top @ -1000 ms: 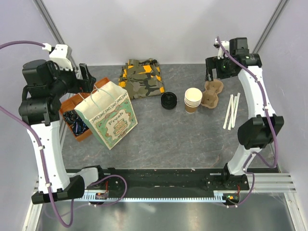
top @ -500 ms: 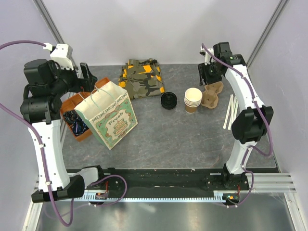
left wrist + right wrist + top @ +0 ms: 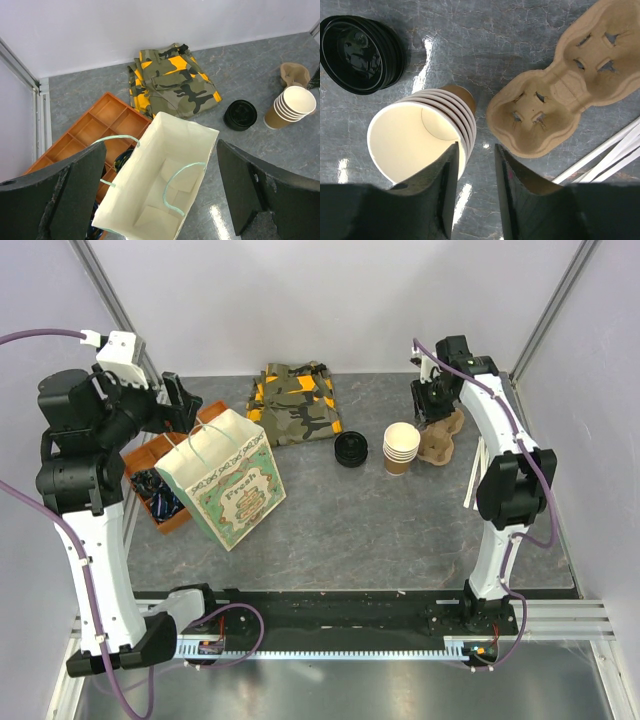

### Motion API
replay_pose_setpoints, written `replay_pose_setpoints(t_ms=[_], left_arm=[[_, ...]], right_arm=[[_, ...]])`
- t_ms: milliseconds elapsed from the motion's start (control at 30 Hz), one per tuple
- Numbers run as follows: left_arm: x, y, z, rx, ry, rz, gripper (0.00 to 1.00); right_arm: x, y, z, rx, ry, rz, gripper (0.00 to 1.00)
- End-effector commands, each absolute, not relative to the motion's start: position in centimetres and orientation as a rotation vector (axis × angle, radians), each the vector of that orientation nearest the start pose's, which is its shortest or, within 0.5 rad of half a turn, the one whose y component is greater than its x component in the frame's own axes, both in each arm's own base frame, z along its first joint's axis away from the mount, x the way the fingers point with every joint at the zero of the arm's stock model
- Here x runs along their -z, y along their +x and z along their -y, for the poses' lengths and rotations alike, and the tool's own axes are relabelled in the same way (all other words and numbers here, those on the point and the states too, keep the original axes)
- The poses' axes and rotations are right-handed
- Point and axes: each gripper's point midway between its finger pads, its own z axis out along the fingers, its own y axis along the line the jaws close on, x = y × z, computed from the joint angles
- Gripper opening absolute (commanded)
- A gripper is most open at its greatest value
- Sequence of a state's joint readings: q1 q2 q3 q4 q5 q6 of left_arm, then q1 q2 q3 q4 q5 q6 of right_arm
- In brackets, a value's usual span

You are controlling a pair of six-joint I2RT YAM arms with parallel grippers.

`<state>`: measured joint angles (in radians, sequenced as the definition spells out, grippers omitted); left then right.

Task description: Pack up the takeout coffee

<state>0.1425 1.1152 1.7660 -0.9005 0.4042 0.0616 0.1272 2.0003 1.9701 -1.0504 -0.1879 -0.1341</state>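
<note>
Plain white walls enclose a grey stone-look tabletop (glossy glare patches).

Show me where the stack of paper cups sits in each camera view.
Top external: the stack of paper cups stands right of centre, between the black lids and the pulp carrier.
Left wrist: the cups at the right edge, right of the lids.
Right wrist: the cups at lower left.
Shared landmark: the black lids, beside the cups in every view.

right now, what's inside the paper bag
The paper bag shows only bare cream walls and a folded bottom; nothing lies in it. Its nearest corner is out of frame.
</note>
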Motion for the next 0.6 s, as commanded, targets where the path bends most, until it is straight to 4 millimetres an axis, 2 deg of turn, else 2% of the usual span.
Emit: replay_pose_setpoints(t_ms=[0, 267, 433, 467, 533, 567], left_arm=[[-46.0, 29.0, 3.0, 0.228, 0.247, -1.74, 1.0], [-45.9, 29.1, 2.9, 0.228, 0.238, -1.736, 1.0], [-46.0, 29.1, 3.2, 0.241, 0.247, -1.731, 1.0], [-45.9, 29.2, 3.2, 0.245, 0.248, -1.734, 1.0], [-45.7, 29.2, 3.3, 0.255, 0.245, -1.739, 1.0], [-45.7, 29.2, 3.3, 0.257, 0.245, -1.737, 1.0]], right_arm=[[-16.0, 44.6, -9.2, -0.3, -0.397, -2.636, 0.35], [-15.0, 44.2, -9.5, -0.325, -0.397, -2.667, 0.31], [-15.1, 44.2, -9.6, -0.328, -0.402, -2.666, 0.15], [-15.1, 44.1, -9.6, -0.327, -0.4, -2.666, 0.08], [-15.3, 44.1, -9.7, -0.33, -0.4, -2.662, 0.0], [-15.6, 44.1, -9.6, -0.329, -0.396, -2.658, 0.0]])
